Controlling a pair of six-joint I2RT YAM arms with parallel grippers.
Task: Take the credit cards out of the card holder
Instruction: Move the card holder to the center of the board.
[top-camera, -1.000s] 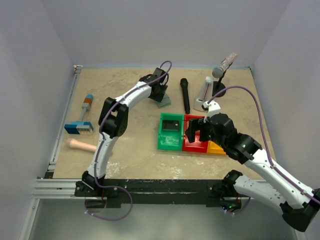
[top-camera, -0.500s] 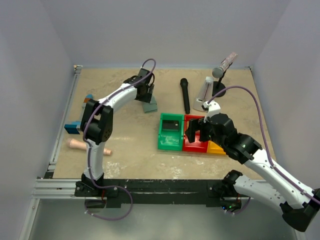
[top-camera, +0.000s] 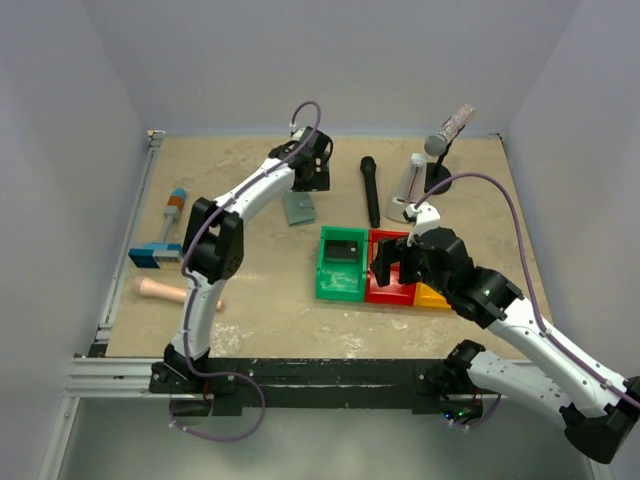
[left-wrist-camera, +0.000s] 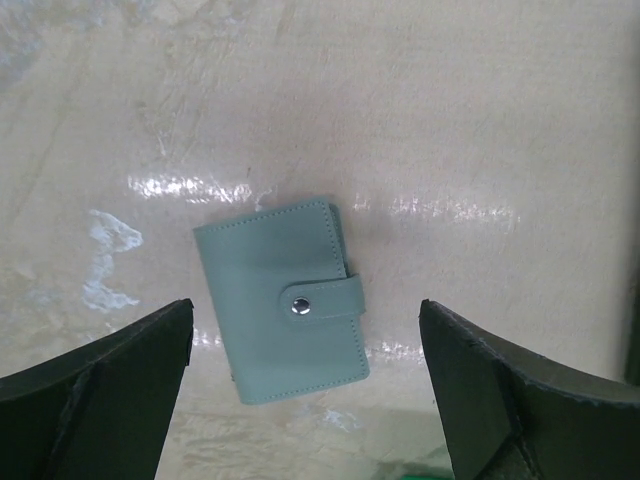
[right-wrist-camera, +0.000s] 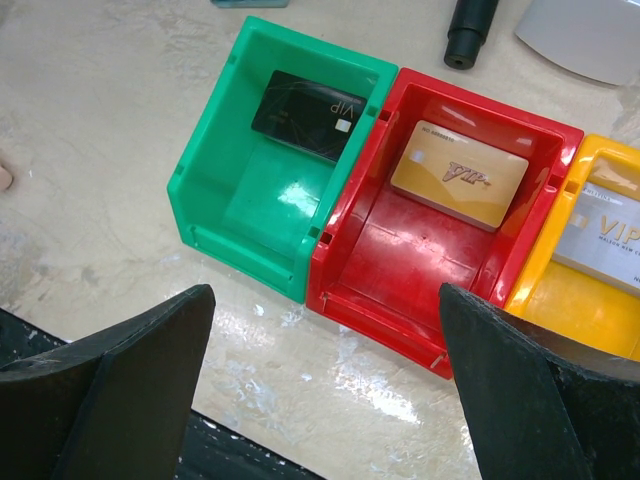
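Found flat on the table (top-camera: 250, 290), closed: the card holder (left-wrist-camera: 285, 300), with its snap strap buttoned across one long edge. Long axis set roughly near-to-far, tilted a little. Placed at the far middle of the table, far-left of the green bin (right-wrist-camera: 215, 175) and left of the black microphone (top-camera: 370, 190), touching neither. Bare tabletop on every side of it, with the most open room toward the left; table edges well apart.

Centred under the left gripper (left-wrist-camera: 305, 310), between fingers (left-wrist-camera: 100, 400) spread wide, one off each long edge, with a clear gap on both sides and no contact.

Over the bins with the right gripper (right-wrist-camera: 325, 300), also spread wide, gripping nothing. Already out of the holder, all three credit cards: the dark card (right-wrist-camera: 305, 115) at the far end of the green bin, the tan-orange card (right-wrist-camera: 458, 173) in the red bin (right-wrist-camera: 400, 250), and the pale card (right-wrist-camera: 605, 240) in the yellow bin (right-wrist-camera: 560, 295).
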